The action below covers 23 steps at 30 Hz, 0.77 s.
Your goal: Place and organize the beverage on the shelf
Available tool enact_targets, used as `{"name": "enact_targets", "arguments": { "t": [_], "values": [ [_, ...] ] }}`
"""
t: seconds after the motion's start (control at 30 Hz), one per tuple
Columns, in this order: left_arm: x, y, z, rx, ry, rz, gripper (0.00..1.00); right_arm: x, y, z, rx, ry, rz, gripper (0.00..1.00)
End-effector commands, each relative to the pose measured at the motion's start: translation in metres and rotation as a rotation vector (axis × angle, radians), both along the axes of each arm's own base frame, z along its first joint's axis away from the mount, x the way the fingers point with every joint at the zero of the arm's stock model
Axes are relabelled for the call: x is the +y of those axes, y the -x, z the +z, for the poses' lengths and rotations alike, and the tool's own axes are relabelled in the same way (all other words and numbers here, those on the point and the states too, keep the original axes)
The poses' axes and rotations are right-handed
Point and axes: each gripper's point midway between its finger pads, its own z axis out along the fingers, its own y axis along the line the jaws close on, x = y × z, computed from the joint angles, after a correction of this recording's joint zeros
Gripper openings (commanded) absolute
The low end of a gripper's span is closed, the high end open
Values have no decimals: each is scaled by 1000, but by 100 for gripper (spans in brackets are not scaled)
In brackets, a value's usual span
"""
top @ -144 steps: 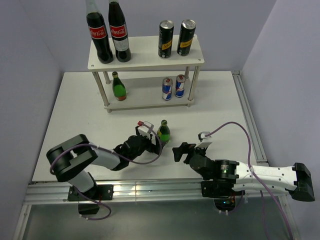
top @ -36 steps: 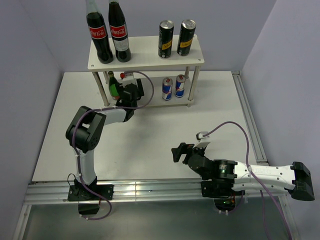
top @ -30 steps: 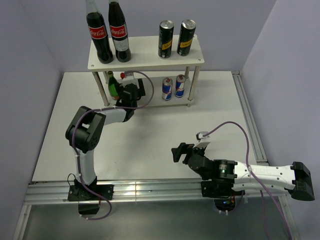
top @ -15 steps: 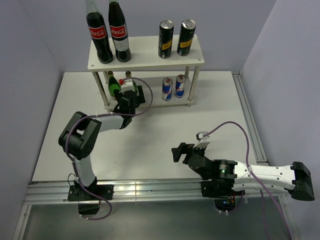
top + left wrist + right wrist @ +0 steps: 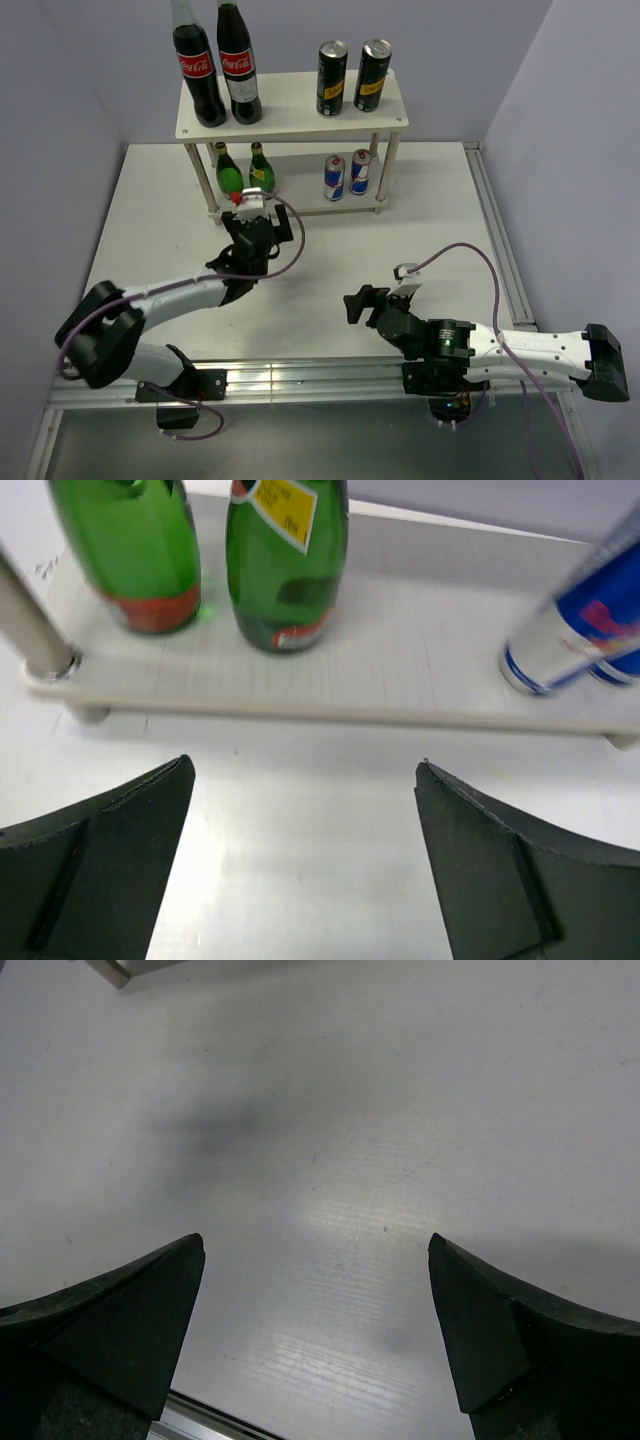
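Observation:
The white two-tier shelf (image 5: pixel 390 112) stands at the back of the table. Two black cans with yellow labels (image 5: pixel 332 78) stand on its top board. Two green bottles (image 5: pixel 229 170) stand side by side at the left of the lower board, and two blue-and-silver cans (image 5: pixel 334 178) at its right. My left gripper (image 5: pixel 251 207) is open and empty just in front of the lower board (image 5: pixel 380 690). In the left wrist view (image 5: pixel 303 765) it faces the two green bottles (image 5: pixel 285 570) and a blue can (image 5: pixel 575 630). My right gripper (image 5: pixel 358 303) is open and empty over bare table (image 5: pixel 316 1240).
Two large cola bottles (image 5: pixel 199 70) stand at the left of the top board. A shelf leg (image 5: pixel 30 630) is close to my left finger's side. A metal rail (image 5: pixel 500 240) runs along the table's right edge, and walls close in the back and sides.
My left gripper carried a green bottle from mid-table to the lower board, let it go beside the first bottle, and has drawn back towards me. The right arm has not moved.

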Motion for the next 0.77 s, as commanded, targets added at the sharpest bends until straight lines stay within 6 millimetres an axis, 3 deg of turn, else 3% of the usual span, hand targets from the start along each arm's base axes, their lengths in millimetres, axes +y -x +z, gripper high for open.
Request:
{"name": "enact_targets", "arguments": {
  "t": [0.0,0.03,0.07,0.1,0.13,0.17,0.2,0.23,0.27,0.3,0.33,0.37,0.53,0.73],
  "values": [
    [19,37,15,3,48,73,99,-2,-3,9,-20,-28,-31,100],
    [27,55,2,50,-10,86,99,-1,-3,9,-20,-30,-28,100],
    [34,66,17,26,56,104,99,0,-3,11,-22,-31,-24,100],
    [39,76,19,28,65,110,99,2,-2,12,-23,-33,-16,100],
    [49,91,9,61,24,111,99,4,-2,16,-23,-38,-11,100],
    [57,101,25,30,92,106,99,3,-2,17,-16,-27,-12,99],
    [61,109,24,37,97,93,99,5,-2,23,-14,-32,-9,99],
    [67,116,28,34,114,89,99,11,-2,44,-23,-68,-3,99],
    [78,124,24,53,94,97,99,11,-2,54,-32,-56,10,97],
    [87,132,34,23,169,103,99,12,-3,67,-45,-63,15,96],
    [95,137,36,15,218,129,99,14,-5,94,-79,-86,21,96],
    [94,143,49,-21,292,82,99,12,-5,107,-97,-90,21,96],
    [108,156,60,-59,381,71,99,-10,-12,181,-247,-112,-8,98],
    [109,157,62,-71,386,55,99,-26,-16,221,-323,-89,-31,99]
  ]
}}
